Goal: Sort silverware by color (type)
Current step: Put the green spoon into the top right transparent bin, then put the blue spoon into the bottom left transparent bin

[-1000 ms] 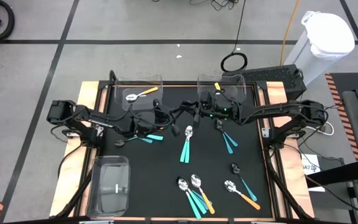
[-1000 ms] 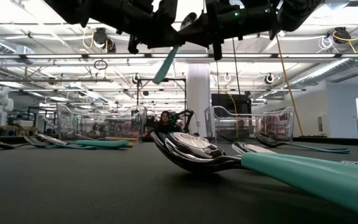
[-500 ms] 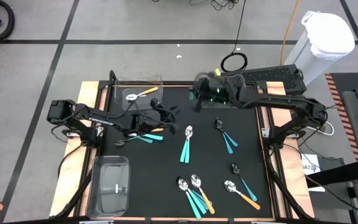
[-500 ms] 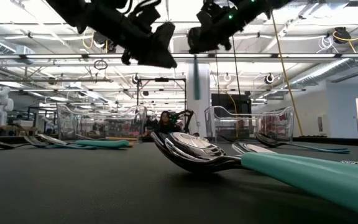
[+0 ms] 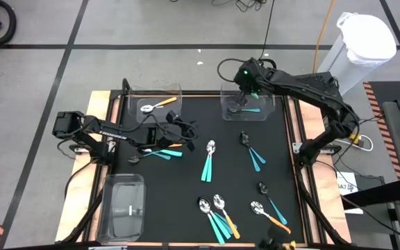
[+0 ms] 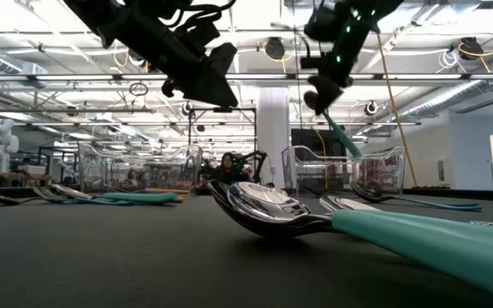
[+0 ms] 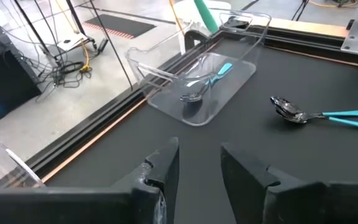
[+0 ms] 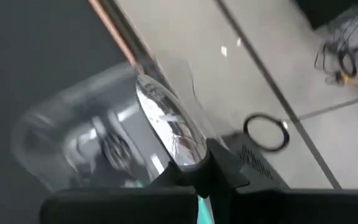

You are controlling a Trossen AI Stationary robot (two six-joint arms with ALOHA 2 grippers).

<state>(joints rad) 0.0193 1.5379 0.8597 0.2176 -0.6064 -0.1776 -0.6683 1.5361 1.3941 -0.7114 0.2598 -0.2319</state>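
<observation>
Black table (image 5: 186, 208): three clear bins (image 5: 122, 208) at edges; teal (image 5: 207, 167), orange-handled spoons (image 5: 278, 222) scattered across mat.

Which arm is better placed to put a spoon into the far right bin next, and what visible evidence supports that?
The right. Its gripper is shut on a teal spoon directly above the far right bin. The left gripper is open, empty, over the mat's left side.
</observation>
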